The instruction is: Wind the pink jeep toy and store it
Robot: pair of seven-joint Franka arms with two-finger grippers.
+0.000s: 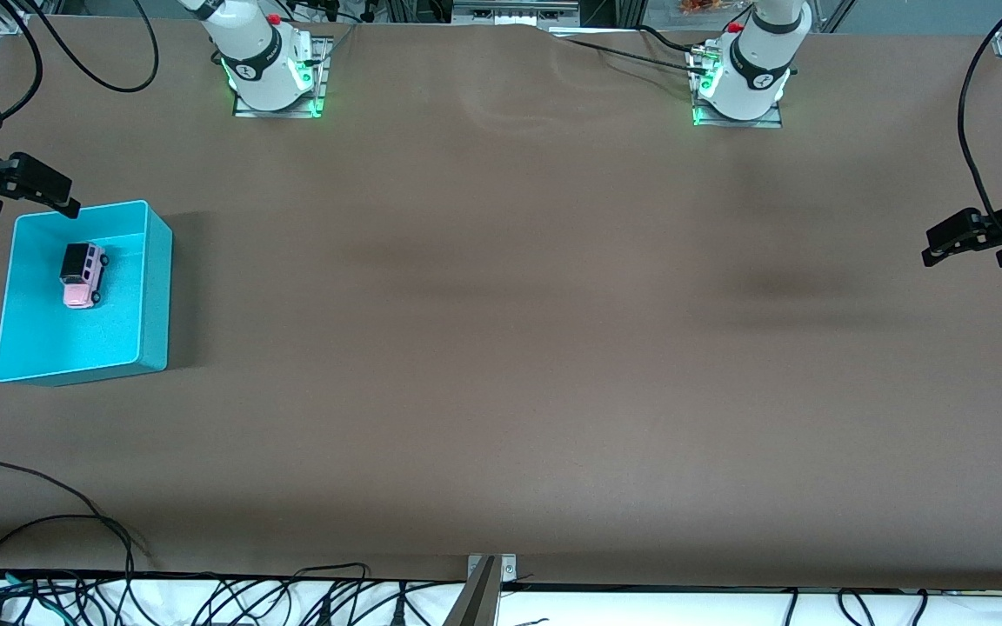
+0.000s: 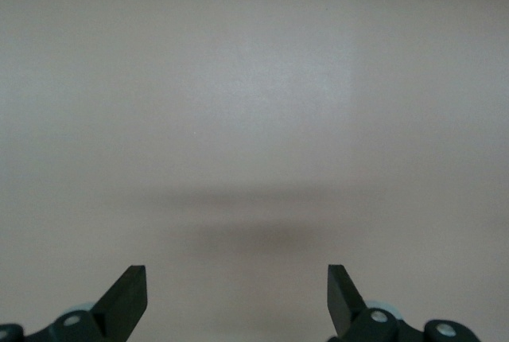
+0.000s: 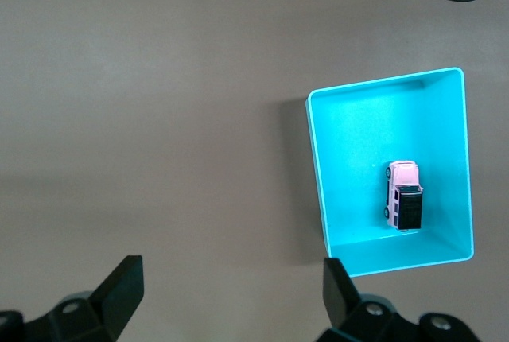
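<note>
- Pink jeep toy (image 1: pixel 82 276): found upright on its wheels on the floor of the turquoise bin (image 1: pixel 153 296), in the half of the bin farther from the front camera. A black roof and a pale-pink body are seen. No wall of the bin is touched by it. In the right wrist view the toy (image 3: pixel 404 196) is seen from above, inside the same bin (image 3: pixel 318 167).
- Turquoise bin: an open-topped rectangular container, set on the table toward the right arm's end. Nothing else is held in it.
- Right gripper (image 1: pixel 31 187): held in the air just beside the bin's corner that lies farthest from the front camera. Its jaws are spread wide and nothing is grasped; in the right wrist view the gripper (image 3: pixel 231 286) is seen with both dark fingertips well apart.
- Left gripper (image 1: pixel 958 236): held over the table at the left arm's end, well apart from the bin. In the left wrist view the gripper (image 2: pixel 237 294) is seen released, with only bare table below it.
- Table (image 1: pixel 501 348): covered in a plain brown sheet, with soft shadows across its middle.
- Arm bases (image 1: pixel 275 69): two white mounts with green lights.
- Black cables (image 1: pixel 205 596): bundled along the table edge nearest the front camera; more are looped at the corners.
</note>
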